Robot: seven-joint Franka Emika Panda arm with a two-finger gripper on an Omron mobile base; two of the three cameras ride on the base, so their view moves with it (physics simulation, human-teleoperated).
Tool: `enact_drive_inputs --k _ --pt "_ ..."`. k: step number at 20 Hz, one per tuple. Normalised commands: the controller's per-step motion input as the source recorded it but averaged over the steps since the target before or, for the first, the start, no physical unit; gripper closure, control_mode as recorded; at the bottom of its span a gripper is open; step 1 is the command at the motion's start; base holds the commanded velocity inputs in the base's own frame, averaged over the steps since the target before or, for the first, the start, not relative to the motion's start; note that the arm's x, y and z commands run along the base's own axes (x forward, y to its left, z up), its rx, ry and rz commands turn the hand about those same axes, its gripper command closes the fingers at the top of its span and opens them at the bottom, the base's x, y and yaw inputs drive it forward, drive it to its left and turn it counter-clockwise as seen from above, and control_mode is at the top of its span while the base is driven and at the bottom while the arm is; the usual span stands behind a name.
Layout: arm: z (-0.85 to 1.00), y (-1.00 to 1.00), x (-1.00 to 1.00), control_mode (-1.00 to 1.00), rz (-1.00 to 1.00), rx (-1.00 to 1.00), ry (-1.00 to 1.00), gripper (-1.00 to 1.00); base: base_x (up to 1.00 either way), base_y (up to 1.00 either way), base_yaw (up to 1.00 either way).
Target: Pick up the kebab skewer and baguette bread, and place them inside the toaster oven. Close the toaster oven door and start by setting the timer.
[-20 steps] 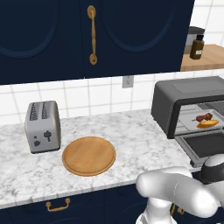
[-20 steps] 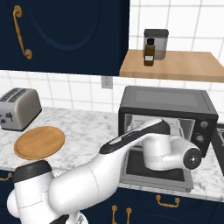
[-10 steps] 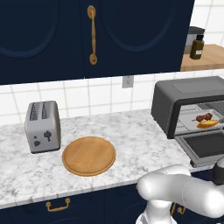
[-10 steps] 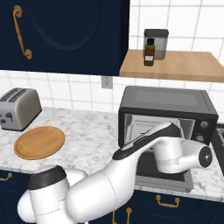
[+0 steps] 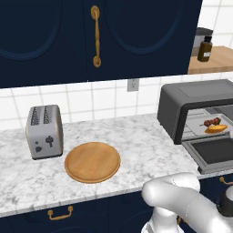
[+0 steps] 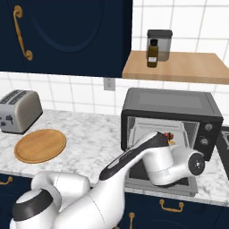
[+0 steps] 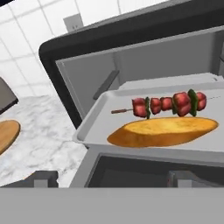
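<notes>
inside toaster oven [image 7: 131, 39], kebab skewer [image 7: 168, 104], baguette bread [image 7: 162, 131]

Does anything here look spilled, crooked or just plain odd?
Nothing stands out. The kebab skewer and baguette bread lie neatly side by side on the tray inside the toaster oven, whose door hangs open.

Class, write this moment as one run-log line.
gripper: open, empty | red-chunk kebab skewer and golden baguette bread: on tray in dark grey toaster oven | toaster oven door: down, open
</notes>
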Motion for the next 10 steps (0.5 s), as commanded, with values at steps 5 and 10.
enact_drive_inputs --k 5,10 --pt "0.0 0.48 0.0 -1.0 -0.17 -0.2 -0.19 -1.0 0.0 0.0 0.0" --pt "0.0 0.01 0.0 -1.0 -0.05 0.0 -0.07 -1.0 0.0 0.0 0.0"
